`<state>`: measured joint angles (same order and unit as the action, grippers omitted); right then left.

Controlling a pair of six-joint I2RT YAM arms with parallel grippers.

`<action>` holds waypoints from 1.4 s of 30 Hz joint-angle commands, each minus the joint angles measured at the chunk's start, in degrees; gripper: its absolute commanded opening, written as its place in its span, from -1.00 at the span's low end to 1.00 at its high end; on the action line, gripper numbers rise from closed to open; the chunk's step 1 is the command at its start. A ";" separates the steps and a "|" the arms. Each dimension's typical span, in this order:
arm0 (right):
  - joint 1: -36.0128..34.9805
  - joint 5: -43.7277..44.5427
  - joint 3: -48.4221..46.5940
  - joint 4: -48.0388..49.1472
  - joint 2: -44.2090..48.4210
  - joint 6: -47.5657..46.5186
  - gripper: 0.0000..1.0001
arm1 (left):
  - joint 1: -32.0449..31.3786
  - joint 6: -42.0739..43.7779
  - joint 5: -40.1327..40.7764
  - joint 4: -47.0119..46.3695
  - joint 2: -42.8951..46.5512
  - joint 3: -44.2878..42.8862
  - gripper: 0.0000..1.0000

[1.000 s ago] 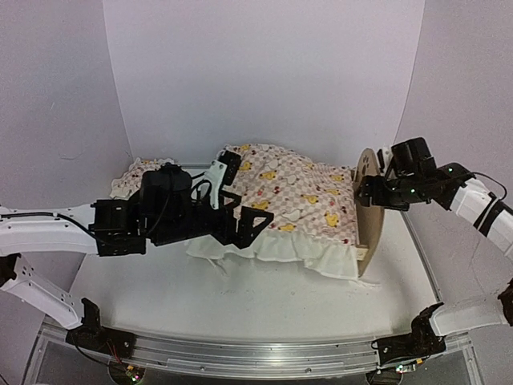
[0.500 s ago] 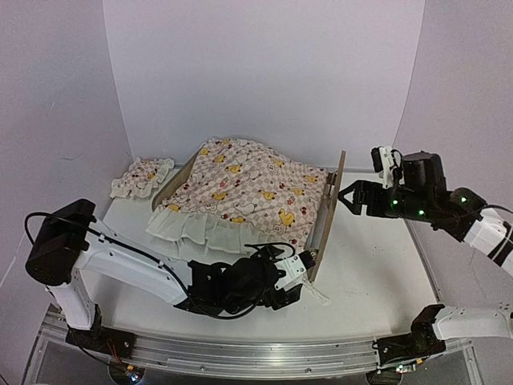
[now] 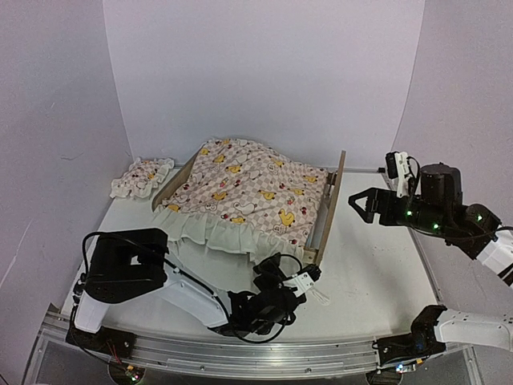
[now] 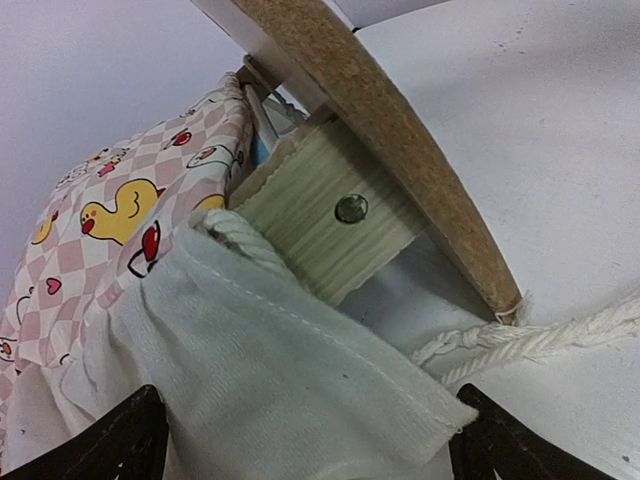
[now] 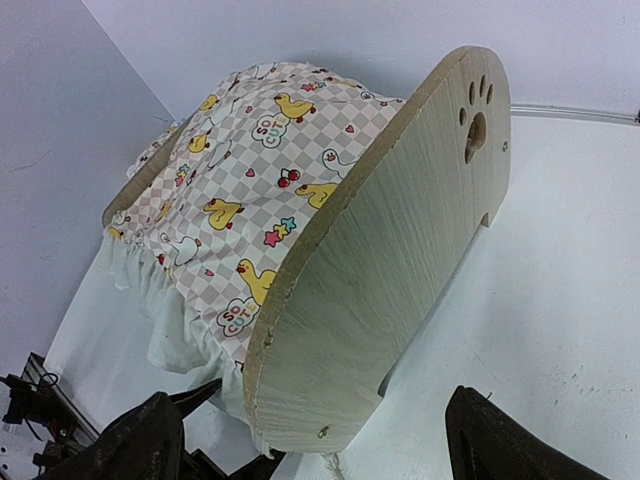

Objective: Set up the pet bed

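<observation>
The white table (image 3: 377, 265) carries 3 things directly; the pet bed (image 5: 380, 260) stands across its middle, running from far left to near right, with the rounded wooden headboard at the right end; a small ruffled pillow (image 3: 143, 176) lies flat at the far left, just beside the bed's other end; a white rope (image 4: 520, 345) lies on the bare surface, reaching the headboard's near foot; the checked cover (image 3: 240, 188) drapes the bed, its pale ruffle hanging down to the table on the near side.
</observation>
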<state>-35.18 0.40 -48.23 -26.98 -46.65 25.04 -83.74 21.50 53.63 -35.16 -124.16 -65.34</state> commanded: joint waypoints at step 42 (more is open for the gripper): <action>-28.98 25.35 -11.06 18.58 -39.30 5.40 -0.32 | 21.86 -33.17 -33.63 21.47 39.97 8.82 -1.00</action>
<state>-63.37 18.52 -62.48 -18.92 -85.38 24.56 -63.75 -9.17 24.23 -12.78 -87.74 -56.93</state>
